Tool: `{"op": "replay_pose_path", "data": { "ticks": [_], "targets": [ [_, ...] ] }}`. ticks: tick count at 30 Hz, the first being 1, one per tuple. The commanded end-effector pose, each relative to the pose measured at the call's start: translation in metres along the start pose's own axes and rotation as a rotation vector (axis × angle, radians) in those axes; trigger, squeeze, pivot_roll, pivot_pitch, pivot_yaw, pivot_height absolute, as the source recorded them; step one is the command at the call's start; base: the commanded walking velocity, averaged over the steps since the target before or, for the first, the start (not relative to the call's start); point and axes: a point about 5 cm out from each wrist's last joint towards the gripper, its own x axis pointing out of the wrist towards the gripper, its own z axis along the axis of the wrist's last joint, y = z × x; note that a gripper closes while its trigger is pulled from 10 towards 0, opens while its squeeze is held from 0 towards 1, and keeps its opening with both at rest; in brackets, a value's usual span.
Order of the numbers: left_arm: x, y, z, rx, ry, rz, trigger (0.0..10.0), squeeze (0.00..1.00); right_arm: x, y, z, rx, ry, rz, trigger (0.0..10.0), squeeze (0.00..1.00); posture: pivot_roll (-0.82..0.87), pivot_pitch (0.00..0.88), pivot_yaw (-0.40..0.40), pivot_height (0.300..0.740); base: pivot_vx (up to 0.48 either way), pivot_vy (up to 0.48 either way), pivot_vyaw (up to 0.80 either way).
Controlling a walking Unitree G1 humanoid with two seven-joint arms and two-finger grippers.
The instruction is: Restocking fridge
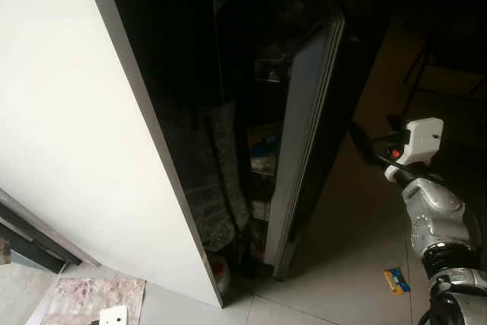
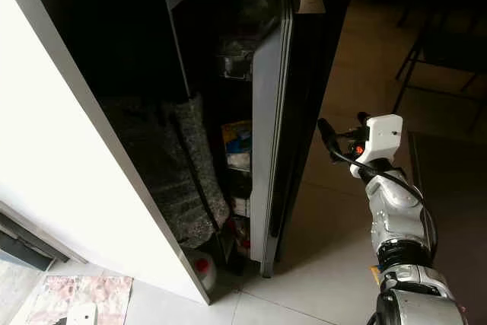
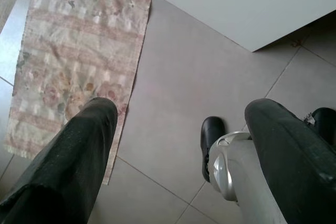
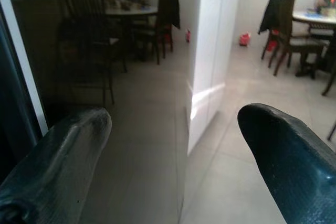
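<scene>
The black fridge [image 1: 183, 74] stands ahead with its right door [image 1: 304, 112] ajar by a narrow gap. Through the gap I see dim shelves with blue and yellow packs [image 1: 262, 146]. My right gripper [image 2: 329, 136] is raised just right of that door's outer face, near mid height, apart from it. In the right wrist view its fingers [image 4: 294, 150] are spread, nothing between them, with the glossy dark door surface [image 4: 105, 103] close in front. My left gripper [image 3: 181, 114] hangs open over the floor tiles beside my own foot [image 3: 211, 135].
A white panel [image 1: 68, 135] flanks the fridge on the left. A floral rug [image 3: 68, 61] lies on the floor below it. A red-capped bottle [image 2: 199, 268] sits at the fridge's foot. A small blue-yellow item [image 1: 396, 279] lies on the tiles. Chairs [image 4: 286, 24] stand behind.
</scene>
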Motion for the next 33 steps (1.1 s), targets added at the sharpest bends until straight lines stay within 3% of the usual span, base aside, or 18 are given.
{"op": "replay_pose_path", "data": {
  "ticks": [1,5,9,13,17,21,28,29,33],
  "targets": [
    [-0.002,0.006,-0.006,0.012,0.026,0.015,10.0,0.00,0.005,0.004,0.002,-0.007,0.006,0.019,10.0,0.00,-0.07,0.049,0.066,0.740,0.000,0.000,0.00],
    [-0.003,0.011,-0.008,0.016,0.024,0.019,10.0,0.00,0.013,0.013,0.005,0.007,-0.008,0.048,10.0,0.00,-0.06,0.048,0.066,0.740,0.000,0.000,0.00],
    [-0.006,0.026,-0.013,0.014,0.025,0.033,10.0,0.00,0.023,0.023,0.009,0.034,-0.033,0.063,10.0,0.00,-0.06,0.047,0.066,0.740,0.000,0.000,0.00],
    [-0.011,0.043,-0.018,0.011,0.030,0.050,10.0,0.00,0.034,0.045,0.012,0.066,-0.051,0.129,10.0,0.00,-0.05,0.037,0.067,0.740,0.000,0.000,0.00],
    [-0.012,0.047,-0.020,0.009,0.034,0.059,10.0,0.00,0.041,0.061,0.011,0.088,-0.054,0.173,10.0,0.00,-0.05,0.035,0.066,0.740,0.000,0.000,0.00],
    [-0.013,0.047,-0.021,0.009,0.036,0.063,10.0,0.00,0.044,0.073,0.011,0.108,-0.058,0.213,10.0,0.00,-0.04,0.032,0.065,0.740,0.000,0.000,0.00],
    [-0.009,0.032,-0.021,0.015,0.050,0.051,10.0,0.00,0.054,0.115,0.013,0.155,-0.078,0.374,10.0,0.00,-0.05,0.026,0.070,0.740,0.000,0.000,0.00],
    [-0.009,0.030,-0.021,0.017,0.052,0.049,10.0,0.00,0.056,0.127,0.014,0.159,-0.084,0.415,10.0,0.00,-0.05,0.025,0.070,0.740,0.000,0.000,0.00],
    [-0.009,0.029,-0.021,0.018,0.052,0.047,10.0,0.00,0.058,0.145,0.016,0.193,-0.093,0.473,10.0,0.00,-0.05,0.023,0.071,0.740,0.000,0.000,0.00]
  ]
}}
